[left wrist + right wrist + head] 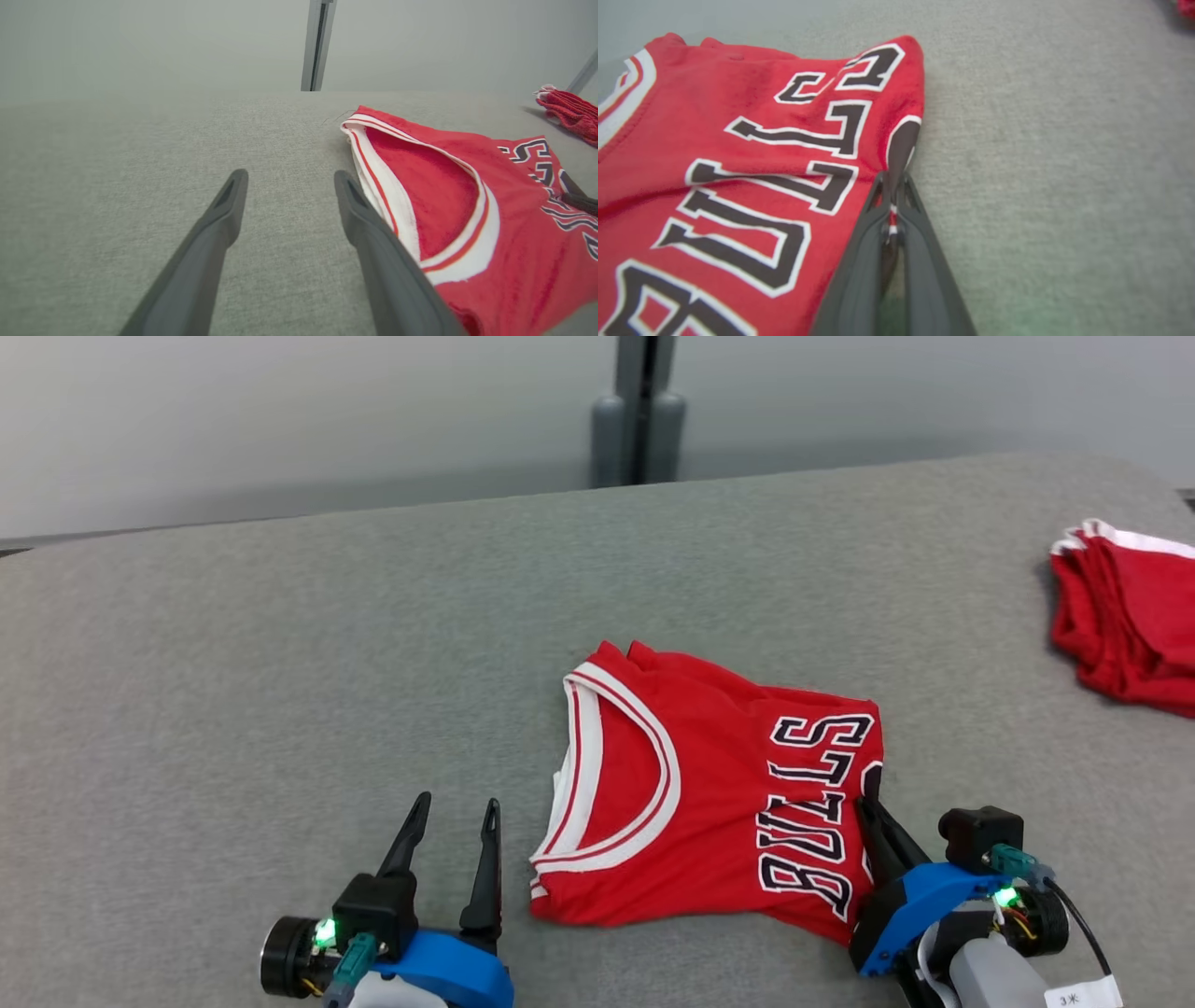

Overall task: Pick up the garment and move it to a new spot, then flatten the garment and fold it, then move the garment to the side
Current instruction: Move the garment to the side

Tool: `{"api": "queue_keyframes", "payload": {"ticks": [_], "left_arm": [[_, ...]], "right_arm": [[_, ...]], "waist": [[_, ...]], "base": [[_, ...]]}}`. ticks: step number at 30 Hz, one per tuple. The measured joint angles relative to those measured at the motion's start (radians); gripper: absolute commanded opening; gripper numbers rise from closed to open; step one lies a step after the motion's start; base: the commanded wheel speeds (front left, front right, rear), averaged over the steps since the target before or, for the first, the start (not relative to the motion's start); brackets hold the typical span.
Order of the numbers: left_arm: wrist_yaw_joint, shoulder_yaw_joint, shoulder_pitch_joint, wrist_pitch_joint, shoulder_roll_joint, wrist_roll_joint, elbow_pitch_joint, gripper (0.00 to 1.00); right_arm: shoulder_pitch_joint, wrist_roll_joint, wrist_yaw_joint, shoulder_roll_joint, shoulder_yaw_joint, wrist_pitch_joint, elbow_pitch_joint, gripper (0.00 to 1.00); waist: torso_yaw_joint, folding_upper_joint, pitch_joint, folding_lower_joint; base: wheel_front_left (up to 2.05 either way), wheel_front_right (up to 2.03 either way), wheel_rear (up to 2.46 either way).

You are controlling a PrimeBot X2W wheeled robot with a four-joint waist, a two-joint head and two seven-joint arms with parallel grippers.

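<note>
The folded red fabric jersey (709, 793) with white-and-red trim and black "BULLS" lettering lies in a rough rectangle on the near middle of the grey cloth-covered worktop (280, 663). Its scooped neckline faces my left and the lettering runs along its right side.

My right end effector (864, 803) is at the jersey's right edge, just beside the letters. On the right wrist view its two dark fingers are pressed together (892, 179) with a sliver of red and white fabric (714, 140) pinched between the tips, so it is clamped on the jersey (only at the very edge, from what I can see).

My left end effector (457, 803) sits just left of the neckline, fingers spread apart with bare grey cloth between them (289, 175). Its inner finger lies right alongside the white trim (467, 210), and I cannot tell whether it touches.

Well apart, at the worktop's far right, is a second pile of folded red cloth with white edging (1130, 616). Beyond the back edge stands a grey upright post (639, 411) against a pale wall.
</note>
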Motion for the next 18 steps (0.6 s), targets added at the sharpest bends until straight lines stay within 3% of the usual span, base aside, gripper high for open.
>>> {"api": "queue_keyframes", "payload": {"ticks": [11,18], "left_arm": [[-0.017,-0.061,-0.044,0.000,-0.001,-0.011,0.001,1.00],[-0.025,-0.077,-0.059,0.000,-0.001,-0.019,0.005,1.00]], "right_arm": [[0.060,0.061,-0.002,-0.002,0.061,0.002,-0.043,0.00],[0.071,0.079,-0.002,-0.004,0.086,0.002,-0.054,0.00]], "waist": [[-0.273,0.0000,0.003,-0.0002],[-0.383,0.0000,-0.014,-0.0002]], "base": [[0.00,0.00,0.00],[0.00,0.00,0.00]]}}
